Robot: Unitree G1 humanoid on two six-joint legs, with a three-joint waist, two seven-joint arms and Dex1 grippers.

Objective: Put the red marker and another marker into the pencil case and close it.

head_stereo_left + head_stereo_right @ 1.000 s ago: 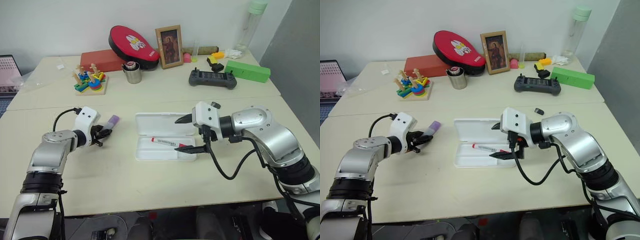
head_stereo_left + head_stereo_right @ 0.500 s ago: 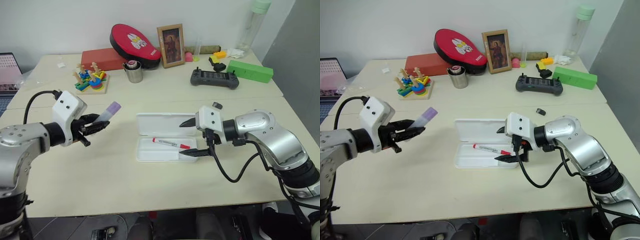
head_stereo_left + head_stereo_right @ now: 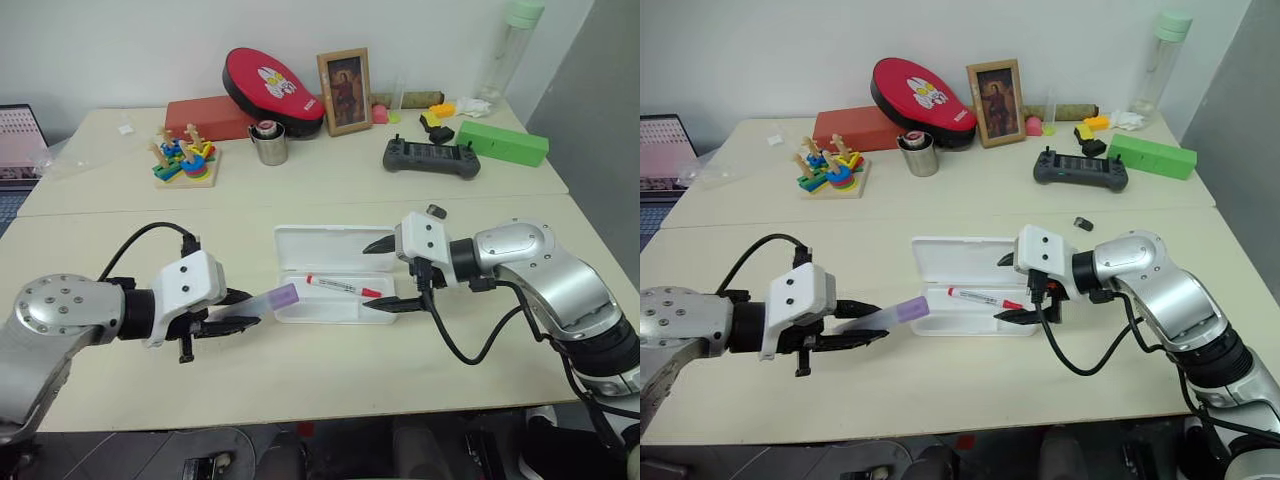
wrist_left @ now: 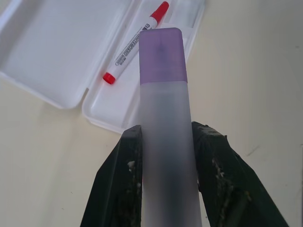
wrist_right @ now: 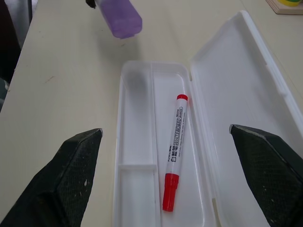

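Done: I read the red marker (image 3: 343,287) as already placed; it lies in the tray of the case (image 3: 330,246), near the hinge side.
Left: I still have to put the lavender marker (image 3: 262,300) in and shut the lid, which lies flat open on the table.
Lavender marker: I have it clear of the table, purple cap forward, the cap just beside the case's left end, not yet over the tray.
Left gripper (image 3: 232,316): clamped on the lavender barrel, one finger on each side, as the left wrist view shows.
Left arm: low over the table, reaching rightward toward the case.
Right gripper (image 3: 385,275): fingers wide apart, holding nothing, straddling the right end of the case.
Right arm: pointing leftward and slightly down along the case.
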